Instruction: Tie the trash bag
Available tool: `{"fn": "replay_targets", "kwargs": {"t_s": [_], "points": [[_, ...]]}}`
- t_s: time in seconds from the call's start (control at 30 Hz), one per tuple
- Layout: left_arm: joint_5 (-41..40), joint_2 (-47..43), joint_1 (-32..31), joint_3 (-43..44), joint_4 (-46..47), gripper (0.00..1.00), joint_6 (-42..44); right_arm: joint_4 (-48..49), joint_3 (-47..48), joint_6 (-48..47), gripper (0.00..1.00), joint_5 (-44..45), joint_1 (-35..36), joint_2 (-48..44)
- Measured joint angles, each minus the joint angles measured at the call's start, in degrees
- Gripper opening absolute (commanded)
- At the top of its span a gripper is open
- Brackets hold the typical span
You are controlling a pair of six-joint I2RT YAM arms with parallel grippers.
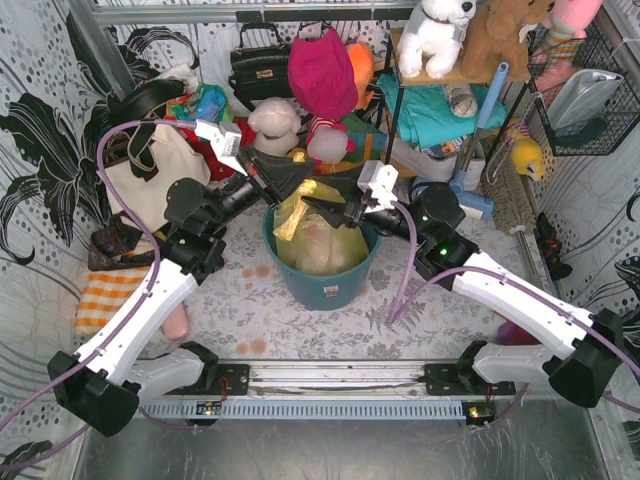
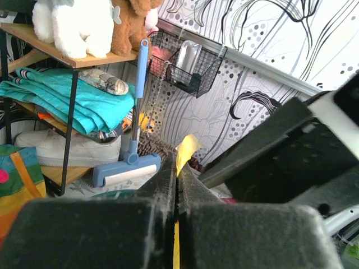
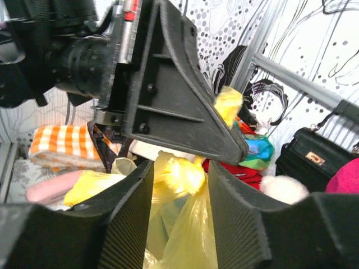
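The left gripper [image 2: 177,163] is clenched on a thin twisted strip of the trash bag [image 1: 320,245], and a yellow tip pokes out past its fingertips. The right gripper [image 3: 180,168] is released. Its jaws stand apart on either side of the bunched neck of the bag, and I can't tell whether they touch the plastic. Both grippers meet nose to nose just above the far-left rim of the bin [image 1: 330,285]. The bin stands on a surface [image 1: 250,310] covered with a pale patterned cloth. The bag sits inside the bin with its body upright and its gathered neck drawn up and out toward the left gripper. Left of the bin are a tote [image 1: 160,175] and an orange checked cloth [image 1: 105,295]. Behind the bin is a black handbag [image 1: 262,65]. To the bin's far right, a shelf [image 1: 450,75] carries plush toys. The walls have black-and-white patterned paper.
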Motion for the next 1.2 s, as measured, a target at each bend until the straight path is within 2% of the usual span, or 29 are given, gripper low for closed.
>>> {"fn": "replay_targets", "kwargs": {"t_s": [0.33,0.57,0.6,0.67,0.83,0.93,1.0,1.13,1.2], "points": [[-1.9,3.7,0.0,4.6,-10.0,0.02,0.1,-10.4,0.2,-18.2,0.56,-11.5,0.1,-8.3],[-2.1,5.4,0.0,7.4,-16.2,0.02,0.0,-19.4,2.2,-32.9,0.63,-16.9,1.5,-7.3],[-2.1,5.6,0.0,7.7,-16.8,0.02,0.0,-20.7,2.6,-34.9,0.65,-17.0,1.8,-6.8],[-2.1,5.6,0.0,8.2,-18.2,0.02,0.0,-23.4,3.5,-38.9,0.77,-17.1,2.3,-5.8],[-2.1,6.3,0.0,9.5,-21.0,0.02,0.0,-29.1,4.8,-46.9,0.90,-16.3,3.1,-4.1],[-2.1,7.1,0.0,10.6,-22.6,0.02,0.0,-30.2,4.8,-50.4,0.89,-14.9,3.6,-3.4],[-2.1,7.5,0.0,11.0,-23.0,0.02,0.0,-30.2,4.8,-51.9,0.84,-14.0,3.9,-2.8],[-1.7,7.8,0.0,11.1,-23.8,0.02,0.0,-28.5,4.6,-54.0,0.62,-12.0,4.6,-1.6],[-1.5,7.8,0.0,11.2,-24.1,0.02,0.0,-26.7,4.2,-55.0,0.54,-10.5,5.0,-1.0]]}}
